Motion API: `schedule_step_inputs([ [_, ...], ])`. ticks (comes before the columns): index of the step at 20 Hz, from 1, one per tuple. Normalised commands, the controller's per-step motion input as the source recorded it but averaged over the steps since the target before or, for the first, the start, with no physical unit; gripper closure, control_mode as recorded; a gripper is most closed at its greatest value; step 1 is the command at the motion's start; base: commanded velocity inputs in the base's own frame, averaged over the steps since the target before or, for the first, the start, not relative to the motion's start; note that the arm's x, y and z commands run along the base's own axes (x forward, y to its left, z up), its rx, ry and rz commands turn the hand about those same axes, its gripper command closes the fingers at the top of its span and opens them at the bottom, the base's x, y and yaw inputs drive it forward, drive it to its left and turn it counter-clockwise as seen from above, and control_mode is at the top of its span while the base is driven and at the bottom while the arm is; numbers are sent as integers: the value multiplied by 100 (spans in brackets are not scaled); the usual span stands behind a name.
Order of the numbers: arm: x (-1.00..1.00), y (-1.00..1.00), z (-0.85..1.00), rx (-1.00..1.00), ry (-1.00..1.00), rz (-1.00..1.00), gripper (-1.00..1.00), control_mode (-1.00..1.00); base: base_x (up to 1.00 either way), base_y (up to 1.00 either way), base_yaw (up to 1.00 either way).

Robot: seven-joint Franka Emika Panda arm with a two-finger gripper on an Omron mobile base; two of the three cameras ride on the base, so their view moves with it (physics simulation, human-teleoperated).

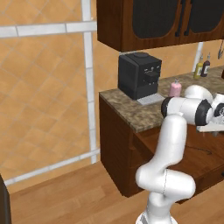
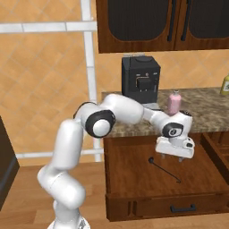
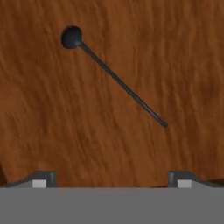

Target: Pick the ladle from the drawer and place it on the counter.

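My gripper (image 2: 175, 157): fingers hidden under hand housing in right base view; spread not readable there. In left base view my hand cut off at 3 o'clock edge. Ladle (image 1: 202, 150) in left base view: only thin sliver of handle past my forearm, bowl end hidden. Drawer (image 1: 205, 164) cut at 3 o'clock edge there. Coffee machine (image 2: 140, 79): lower part hidden behind my arm in right base view. Yellow bottle (image 2: 225, 85) cut by 3 o'clock edge.
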Motion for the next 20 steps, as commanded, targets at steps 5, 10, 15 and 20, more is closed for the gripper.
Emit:
schedule_step_inputs([
  [5,52,-38,-80,-3,8,38,-100,-100,0,0,0],
  [10,0,-19,-62,0,13,4,-100,-100,0,0,0],
  [15,6,-11,-42,0,3,2,-100,-100,0,0,0],
  [20,22,-12,-40,0,0,2,-100,-100,0,0,0],
])
